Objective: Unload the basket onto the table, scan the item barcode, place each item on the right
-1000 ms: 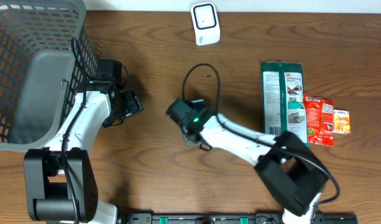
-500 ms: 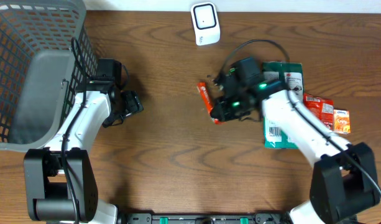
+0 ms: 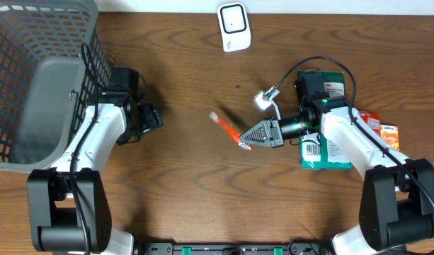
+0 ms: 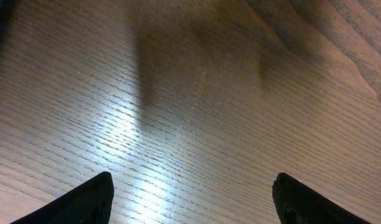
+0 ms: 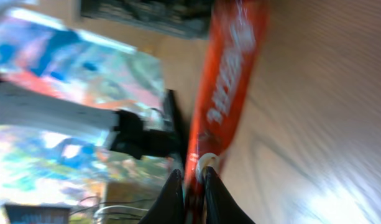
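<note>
- Surface: brown wood-grain table, seen from overhead.
- Grey mesh basket at 10 o'clock; nothing visible inside it.
- Waiting goods at 3 o'clock: green pouch, red packet, small orange box.
- Left gripper at 9 o'clock, jaws wide apart, holding nothing; the wrist view shows only bare wood between them.
- Right gripper just right of centre, fingers pinched tight on the near end of the orange packet.
- The orange packet points toward 10 o'clock, lifted well clear of the wood.
- White scanner at 12 o'clock, well apart from the packet.
- Assessment: item picked up; presenting it to the scanner appears outstanding, barcode face not discernible.
</note>
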### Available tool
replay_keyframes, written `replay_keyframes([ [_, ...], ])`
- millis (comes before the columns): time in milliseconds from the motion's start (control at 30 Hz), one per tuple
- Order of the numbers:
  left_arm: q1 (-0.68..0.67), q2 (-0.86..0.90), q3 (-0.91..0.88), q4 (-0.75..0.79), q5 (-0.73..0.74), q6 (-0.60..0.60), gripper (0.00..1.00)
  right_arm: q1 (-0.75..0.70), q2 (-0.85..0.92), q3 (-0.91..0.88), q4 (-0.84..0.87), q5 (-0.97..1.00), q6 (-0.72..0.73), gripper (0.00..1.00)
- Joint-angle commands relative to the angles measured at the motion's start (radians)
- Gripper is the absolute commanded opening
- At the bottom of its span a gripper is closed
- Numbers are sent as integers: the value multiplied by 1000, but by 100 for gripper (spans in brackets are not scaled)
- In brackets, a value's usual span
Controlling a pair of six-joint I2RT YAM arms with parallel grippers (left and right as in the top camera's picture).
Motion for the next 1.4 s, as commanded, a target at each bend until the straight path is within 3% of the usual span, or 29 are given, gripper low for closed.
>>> replay_keyframes([
  [0, 8, 2, -3, -3, -16, -9, 83, -11, 3, -3, 8, -217, -54, 6],
  [200, 8, 2, -3, -3, -16, -9, 83, -11, 3, -3, 16, -157, -53, 1],
  [367, 8, 2, -3, -3, -16, -9, 83, 18, 3, -3, 15, 236, 53, 15],
  [533, 8, 2, -3, -3, -16, -9, 83, 108, 3, -3, 64, 458, 190, 32],
  [767, 8, 2, -3, -3, -16, -9, 83, 297, 3, -3, 82, 778, 254, 46],
  [1000, 8, 2, -3, 39, -16, -10, 83, 510, 10, -3, 170, 1039, 286, 46],
  [1233, 8, 2, -3, 38, -16, -10, 83, 598, 69, -3, 256, 1057, 287, 40],
  [1367, 8, 2, -3, 44, -15, -10, 83, 607, 89, -2, 260, 1061, 286, 43],
])
